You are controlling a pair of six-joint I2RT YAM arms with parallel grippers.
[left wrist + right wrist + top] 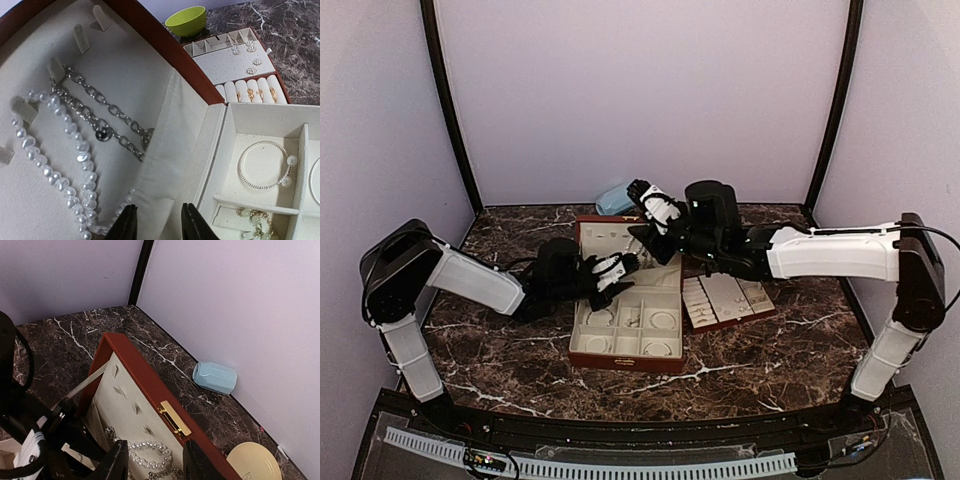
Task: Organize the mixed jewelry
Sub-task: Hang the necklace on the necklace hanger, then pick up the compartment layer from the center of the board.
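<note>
**Both pincers part-open at the jewellery box lid**

My left pincer (157, 225) stands narrowly apart with nothing between its fingers, low over the cream lining at the foot of the raised lid. Just left of it hangs the long strand of small white pearl-like beads (75, 155), looped over cream pegs inside the lid of the red-brown box (165, 50). A silvery link chain (100, 120) hangs beside the strand. To the right, a thin silvery bangle (262, 165) lies in one compartment. Farther off, the cream slotted tray (235, 65) carries pearl earrings (250, 46) and gold-toned rings (255, 93), with a lime-green bowl (186, 20) beyond it.

My right pincer (155, 462) is also part-open and empty, above the lid, with the strand showing below its fingers. Beyond it, a pale blue cup (215, 376) lies on its side by the far wall, and a pale yellow plate (255, 460) sits on the dark marble desk (500, 350).
</note>
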